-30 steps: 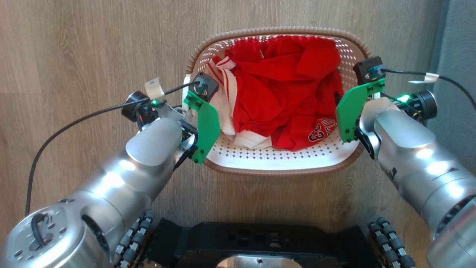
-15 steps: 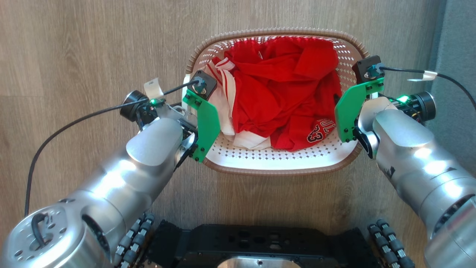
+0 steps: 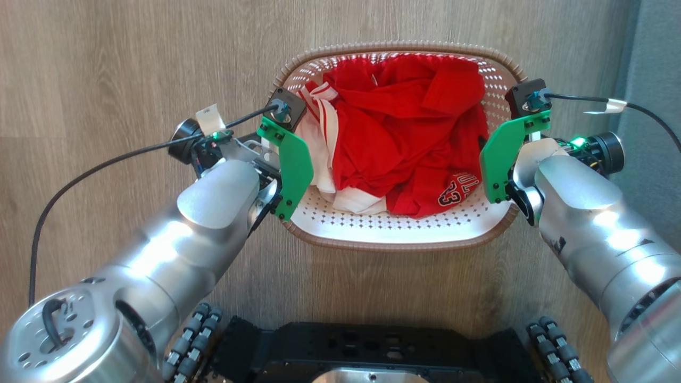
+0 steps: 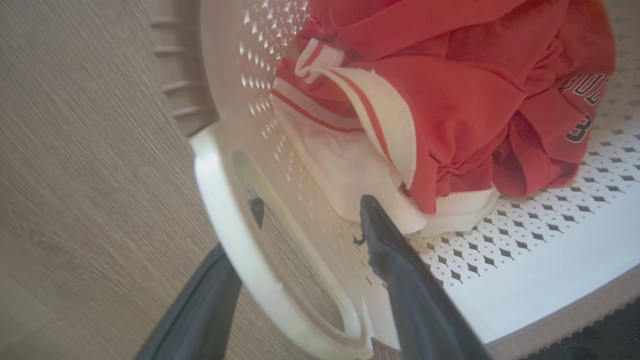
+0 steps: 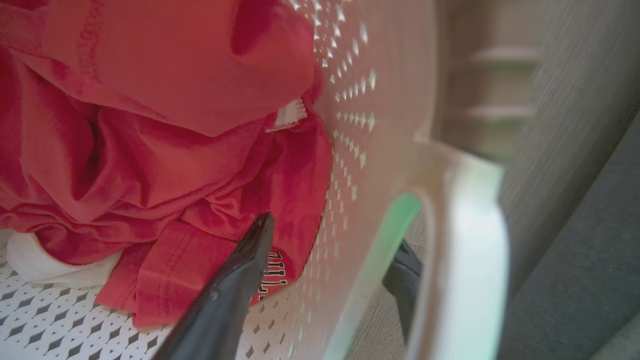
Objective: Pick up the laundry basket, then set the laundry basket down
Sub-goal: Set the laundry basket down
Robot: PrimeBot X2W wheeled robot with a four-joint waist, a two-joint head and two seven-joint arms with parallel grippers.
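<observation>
1. The laundry basket (image 3: 396, 244), white with perforated walls and a brown woven-look rim, lies ahead of the robot's dark base (image 3: 372, 346), between the two arms, over a wooden floor (image 3: 106, 64). Whether it rests on the floor or is raised cannot be told.
2. The basket holds crumpled red clothes (image 3: 404, 138). One piece bears dark lettering and numerals. A white garment with red stripes (image 3: 319, 143) lies against the basket's left wall.
3. The left gripper (image 4: 312, 205) straddles the basket's left side. One of its fingers (image 4: 410, 295) stands inside the basket, its tip just beside the white garment. The other (image 4: 205, 310) stands outside, behind the white left handle (image 4: 225, 220), with its tip showing through the handle's slot. The fingers are spread wide and released, clamping nothing.
4. The right gripper (image 5: 334, 231) straddles the opposite side likewise. Its inner finger (image 5: 225, 295) reaches toward the lettered red cloth. Its outer finger (image 5: 405, 280) shows through the opening of the right handle (image 5: 470, 240). These fingers too stand wide apart and released.
5. In the head view, a green bracket (image 3: 292, 165) on the left wrist and another (image 3: 503, 159) on the right wrist overlap the basket's side rims.
6. A grey carpet (image 3: 654, 64) borders the wooden floor at the robot's right.
</observation>
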